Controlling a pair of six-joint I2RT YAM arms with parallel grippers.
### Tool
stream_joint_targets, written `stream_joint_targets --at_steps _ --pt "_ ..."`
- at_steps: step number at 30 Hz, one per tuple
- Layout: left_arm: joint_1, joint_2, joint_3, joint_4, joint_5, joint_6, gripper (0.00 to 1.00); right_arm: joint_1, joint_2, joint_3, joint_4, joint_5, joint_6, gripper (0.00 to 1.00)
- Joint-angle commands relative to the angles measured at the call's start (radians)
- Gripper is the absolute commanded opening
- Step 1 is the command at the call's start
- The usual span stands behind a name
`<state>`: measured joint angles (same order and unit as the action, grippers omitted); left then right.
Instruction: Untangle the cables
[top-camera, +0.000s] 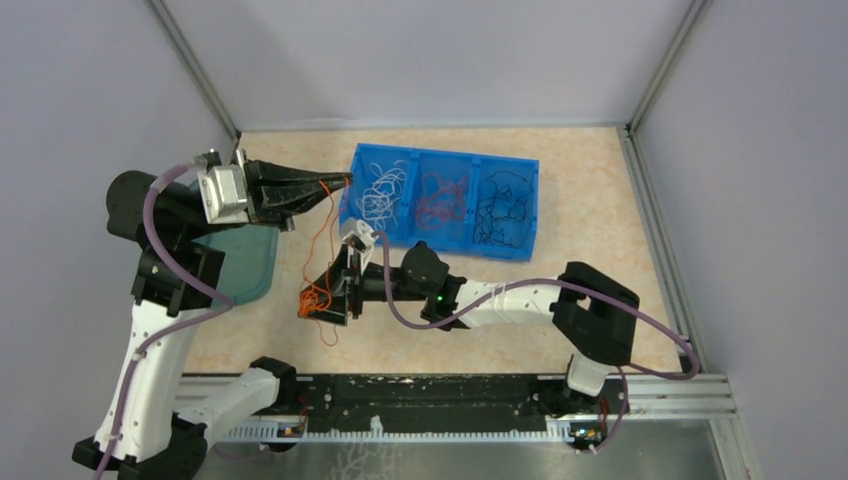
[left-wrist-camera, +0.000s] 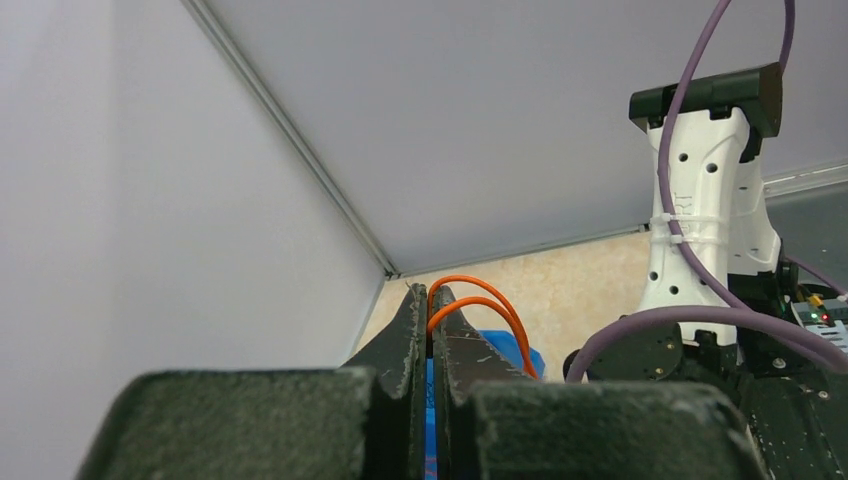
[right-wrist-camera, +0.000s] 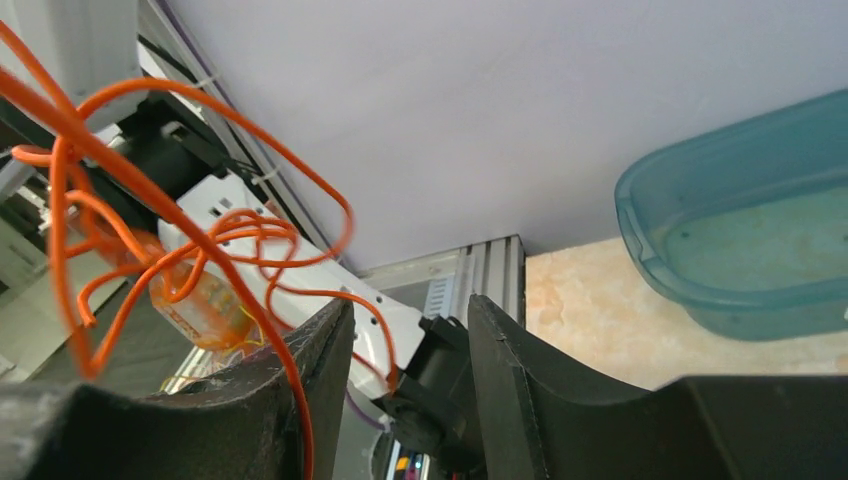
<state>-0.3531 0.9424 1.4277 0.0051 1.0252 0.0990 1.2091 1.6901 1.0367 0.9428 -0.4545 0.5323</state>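
Left end effector (left-wrist-camera: 428, 293) clenched on one orange cable (left-wrist-camera: 480, 298); right end effector (right-wrist-camera: 410, 306) released

1. My left pincer (left-wrist-camera: 428, 295) is matt black, with grey flecks on its worn edges.
2. The thin curly wire strands (top-camera: 316, 296) are bright orange.
3. The rectangular plastic divided bin (top-camera: 450, 240) is blue and shows white strands (top-camera: 383, 192), red strands (top-camera: 443, 200) and black strands (top-camera: 503, 208).
4. The rounded plastic tub (top-camera: 245, 265) is translucent teal.
5. The tabletop (top-camera: 600, 210) is beige with a mottled marble pattern.
6. The thick cable (left-wrist-camera: 690, 314) along my white arm is purple.
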Motion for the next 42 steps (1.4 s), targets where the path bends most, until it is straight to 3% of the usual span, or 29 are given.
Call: stream_joint_targets --at_steps 1,7,18,29,36,42 --pt "-0.004 -0.002 0.031 0.044 -0.017 -0.018 0.00 0.014 -0.016 -0.029 0.056 0.030 -0.026 0.46" --pt "-0.004 0.020 0.100 0.063 -0.027 -0.010 0.00 0.014 -0.028 -0.109 0.088 0.066 -0.022 0.44" --pt "-0.004 0.122 0.382 0.027 -0.042 0.044 0.00 0.013 -0.018 -0.285 0.095 0.140 -0.066 0.44" --pt "-0.004 0.173 0.569 -0.026 -0.092 0.151 0.01 -0.003 -0.002 -0.365 0.128 0.188 -0.065 0.36" --pt "-0.004 0.159 0.525 -0.073 -0.090 0.220 0.01 -0.039 -0.046 -0.430 0.169 0.213 -0.042 0.35" --pt "-0.003 0.104 0.331 -0.119 -0.089 0.314 0.01 -0.176 -0.268 -0.533 0.129 0.257 -0.033 0.50"
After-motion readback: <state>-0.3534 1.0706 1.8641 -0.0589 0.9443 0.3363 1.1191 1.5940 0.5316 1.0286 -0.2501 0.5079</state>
